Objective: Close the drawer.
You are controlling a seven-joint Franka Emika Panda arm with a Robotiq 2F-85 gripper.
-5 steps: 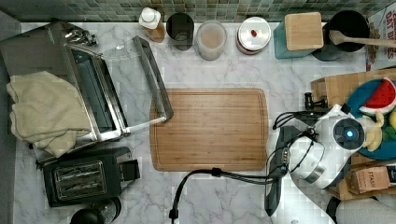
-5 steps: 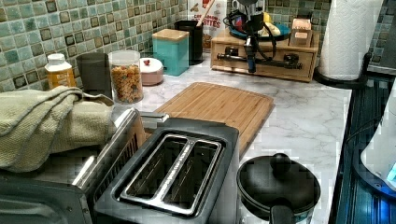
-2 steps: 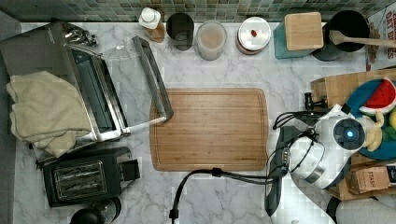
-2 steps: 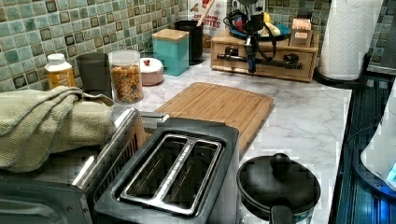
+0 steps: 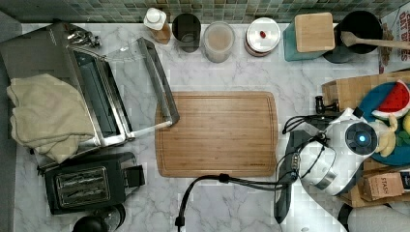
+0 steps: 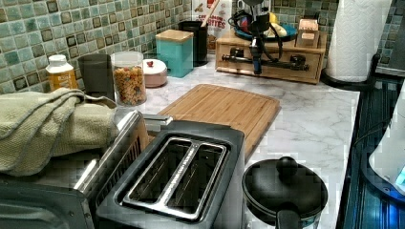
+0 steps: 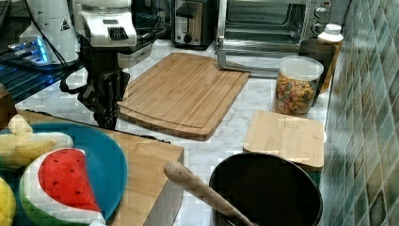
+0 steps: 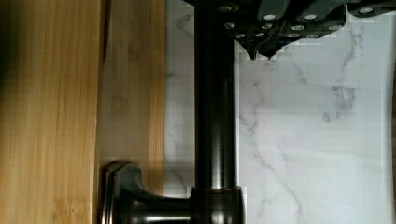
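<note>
Mostly the claw (image 6: 258, 52) hides the drawer's (image 6: 272, 59) handle middle.

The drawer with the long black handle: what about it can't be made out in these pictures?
- How far the light-wood drawer sticks out: the left view faces it front-on, and in the top view the white robot arm covers it.
- What lies inside: the wooden cabinet top covers it in the left view.
- The long black metal bar handle: its ends are cut off by the wrist view's edges; in the left view the hand stands before its middle.
</note>
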